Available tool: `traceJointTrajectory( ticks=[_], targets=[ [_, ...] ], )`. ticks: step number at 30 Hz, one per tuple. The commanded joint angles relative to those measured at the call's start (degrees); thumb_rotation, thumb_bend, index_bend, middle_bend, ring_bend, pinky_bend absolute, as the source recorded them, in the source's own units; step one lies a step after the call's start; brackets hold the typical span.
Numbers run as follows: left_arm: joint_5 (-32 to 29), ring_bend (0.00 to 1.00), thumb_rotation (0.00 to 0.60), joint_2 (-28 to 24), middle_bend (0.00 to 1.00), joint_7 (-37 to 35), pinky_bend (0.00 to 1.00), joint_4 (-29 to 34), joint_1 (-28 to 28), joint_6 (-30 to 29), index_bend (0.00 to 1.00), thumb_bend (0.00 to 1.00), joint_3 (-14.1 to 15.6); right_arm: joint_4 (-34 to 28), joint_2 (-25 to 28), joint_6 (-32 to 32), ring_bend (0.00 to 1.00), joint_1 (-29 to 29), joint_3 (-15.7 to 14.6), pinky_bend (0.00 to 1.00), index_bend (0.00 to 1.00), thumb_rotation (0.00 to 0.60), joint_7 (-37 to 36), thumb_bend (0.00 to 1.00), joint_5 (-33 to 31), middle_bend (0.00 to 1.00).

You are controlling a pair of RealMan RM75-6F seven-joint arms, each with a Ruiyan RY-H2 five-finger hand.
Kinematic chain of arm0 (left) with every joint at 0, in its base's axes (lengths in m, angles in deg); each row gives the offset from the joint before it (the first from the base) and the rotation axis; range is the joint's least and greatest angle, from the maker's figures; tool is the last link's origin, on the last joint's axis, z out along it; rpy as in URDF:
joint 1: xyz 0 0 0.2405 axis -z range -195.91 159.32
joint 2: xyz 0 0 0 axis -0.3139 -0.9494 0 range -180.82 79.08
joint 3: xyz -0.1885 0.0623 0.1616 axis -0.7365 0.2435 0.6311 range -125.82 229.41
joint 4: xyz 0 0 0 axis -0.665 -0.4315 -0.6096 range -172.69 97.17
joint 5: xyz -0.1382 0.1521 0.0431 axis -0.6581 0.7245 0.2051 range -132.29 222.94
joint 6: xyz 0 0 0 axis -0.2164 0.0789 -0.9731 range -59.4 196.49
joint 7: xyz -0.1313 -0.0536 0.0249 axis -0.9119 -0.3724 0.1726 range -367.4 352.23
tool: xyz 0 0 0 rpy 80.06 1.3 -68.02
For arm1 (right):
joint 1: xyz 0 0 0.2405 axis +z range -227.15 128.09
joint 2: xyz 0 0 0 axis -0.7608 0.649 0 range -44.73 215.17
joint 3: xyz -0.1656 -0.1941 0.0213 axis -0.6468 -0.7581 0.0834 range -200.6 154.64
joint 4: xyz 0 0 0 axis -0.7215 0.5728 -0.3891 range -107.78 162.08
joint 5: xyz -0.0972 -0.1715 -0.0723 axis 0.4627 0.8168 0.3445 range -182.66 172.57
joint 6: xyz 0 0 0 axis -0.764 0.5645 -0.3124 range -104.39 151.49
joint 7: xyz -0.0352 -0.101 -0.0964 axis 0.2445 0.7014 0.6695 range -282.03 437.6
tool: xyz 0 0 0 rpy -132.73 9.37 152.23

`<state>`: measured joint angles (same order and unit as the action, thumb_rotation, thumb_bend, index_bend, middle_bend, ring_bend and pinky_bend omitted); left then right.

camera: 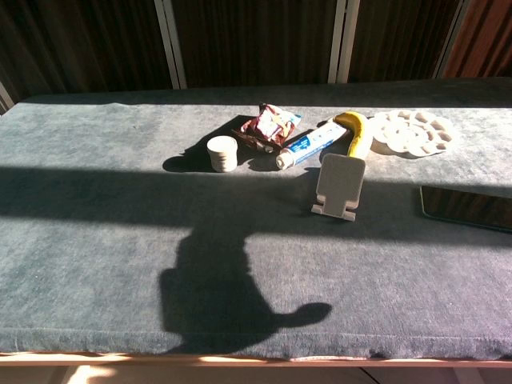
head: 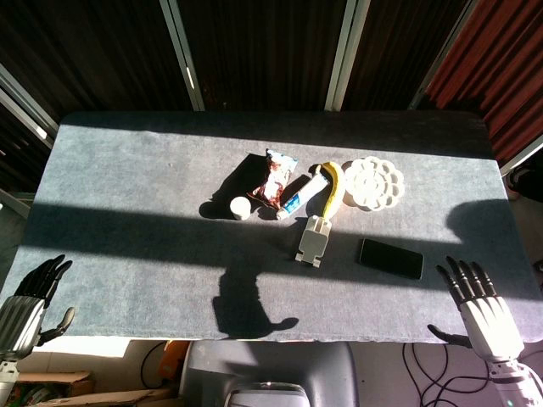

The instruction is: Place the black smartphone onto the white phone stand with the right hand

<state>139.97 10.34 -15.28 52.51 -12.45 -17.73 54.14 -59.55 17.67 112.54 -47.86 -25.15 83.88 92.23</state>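
The black smartphone (head: 391, 258) lies flat on the grey table (head: 127, 195), right of centre; in the chest view the smartphone (camera: 466, 207) sits at the right edge. Left of it, the white phone stand (head: 313, 239) stands upright, and the chest view shows this stand (camera: 339, 186) facing me with nothing on it. My right hand (head: 480, 310) hovers open at the table's near right edge, a short way from the phone, fingers spread. My left hand (head: 32, 299) is open at the near left corner. Neither hand shows in the chest view.
Behind the stand lie a banana (head: 333, 186), a toothpaste tube (head: 303, 197), a snack packet (head: 276, 178), a small white jar (head: 242, 209) and a white flower-shaped palette (head: 373, 182). A dark shadow (camera: 212, 296) falls across the near middle of the table.
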Motion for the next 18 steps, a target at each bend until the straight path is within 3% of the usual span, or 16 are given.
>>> traceJointTrajectory(
  ticks=[1,8,13,18],
  targets=[
    [1.08,0.00,0.600,0.41,0.00,0.35,0.07,-0.76,-0.05,-0.81,0.00,0.40,0.11,-0.08,0.04,-0.11,0.00,0.05,0.02,0.07,0.00,0.600,-0.02,0.14,-0.08,0.00],
    [3.96,0.00,0.600,2.57,0.00,4.85,0.00,-2.80,-0.28,-2.91,0.00,0.40,0.28,-0.09,0.07,-2.07,0.00,1.04,0.74,0.07,0.00,0.600,-1.23,0.14,-1.67,0.00],
    [4.16,0.00,0.600,2.74,0.00,5.22,0.00,-2.61,0.53,-1.07,0.00,0.40,0.79,0.06,-0.70,-9.63,0.00,5.36,3.34,0.07,0.00,0.600,-4.27,0.14,-6.33,0.00],
    [4.58,0.00,0.600,2.30,0.00,4.12,0.00,-2.40,1.18,-0.26,0.00,0.40,1.14,0.51,-1.37,-21.22,0.00,12.02,7.51,0.08,0.00,0.600,-5.51,0.14,-14.06,0.00]
  ],
)
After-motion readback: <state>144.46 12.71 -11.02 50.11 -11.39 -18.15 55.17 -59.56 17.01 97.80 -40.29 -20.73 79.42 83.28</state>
